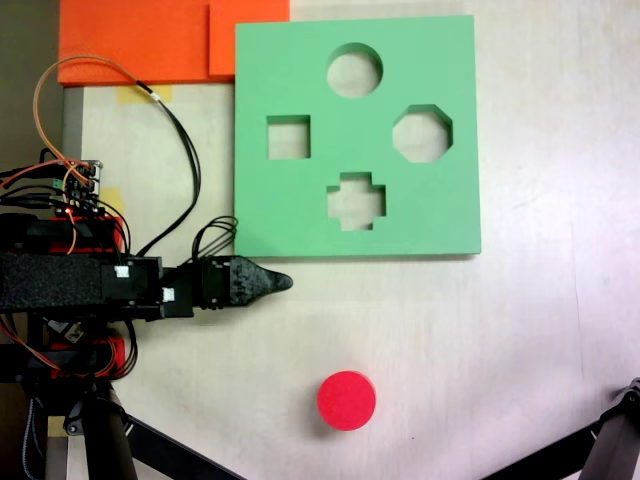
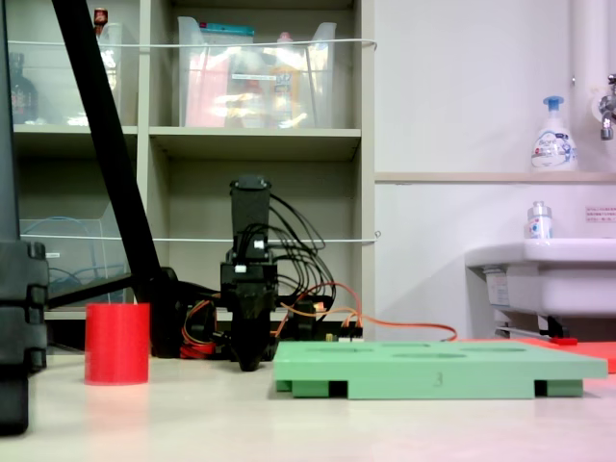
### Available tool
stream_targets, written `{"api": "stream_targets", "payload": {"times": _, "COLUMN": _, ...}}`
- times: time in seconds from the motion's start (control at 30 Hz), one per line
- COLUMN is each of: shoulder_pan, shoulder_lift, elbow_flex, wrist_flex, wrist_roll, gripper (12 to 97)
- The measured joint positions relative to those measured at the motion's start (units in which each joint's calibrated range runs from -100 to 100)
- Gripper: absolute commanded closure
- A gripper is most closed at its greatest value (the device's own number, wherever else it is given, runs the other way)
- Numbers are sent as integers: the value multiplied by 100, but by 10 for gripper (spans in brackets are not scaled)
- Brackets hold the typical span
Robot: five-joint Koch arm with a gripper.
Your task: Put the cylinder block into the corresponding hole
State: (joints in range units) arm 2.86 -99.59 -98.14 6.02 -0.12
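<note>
While the cylinder block (image 1: 346,400) stands untouched near the tabletop's lower edge in a fixed view, the gripper (image 1: 283,282), grasping nothing, jaws closed, should approach squarely from above. The green board (image 1: 300,215) holds the round hole (image 1: 354,70) farthest off.

From table level, the block (image 2: 116,343) stands upright beside the tripod leg (image 2: 108,144), a likely obstruction.

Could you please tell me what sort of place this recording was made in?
Probably a lab or workshop room, not a home. A shelf unit holds clear storage bins, a wall sink has a soap bottle above it, and the robot arm sits on a plain table.
</note>
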Motion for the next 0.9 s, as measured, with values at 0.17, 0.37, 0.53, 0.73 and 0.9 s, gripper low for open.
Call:
{"api": "stream_targets", "payload": {"times": 0.17, "shoulder_pan": 39, "shoulder_lift": 0, "elbow_flex": 0, "wrist_flex": 0, "wrist_roll": 0, "gripper": 588}}
{"api": "stream_targets", "payload": {"times": 0.37, "shoulder_pan": 161, "shoulder_lift": 0, "elbow_flex": 0, "wrist_flex": 0, "wrist_roll": 0, "gripper": 584}}
{"api": "stream_targets", "payload": {"times": 0.53, "shoulder_pan": -98, "shoulder_lift": 0, "elbow_flex": 0, "wrist_flex": 186, "wrist_roll": 171, "gripper": 554}}
{"api": "stream_targets", "payload": {"times": 0.73, "shoulder_pan": -523, "shoulder_lift": 14, "elbow_flex": -39, "wrist_flex": 2594, "wrist_roll": 1670, "gripper": 589}}
{"api": "stream_targets", "payload": {"times": 0.9, "shoulder_pan": -567, "shoulder_lift": 14, "elbow_flex": -49, "wrist_flex": 3984, "wrist_roll": 3140, "gripper": 579}}
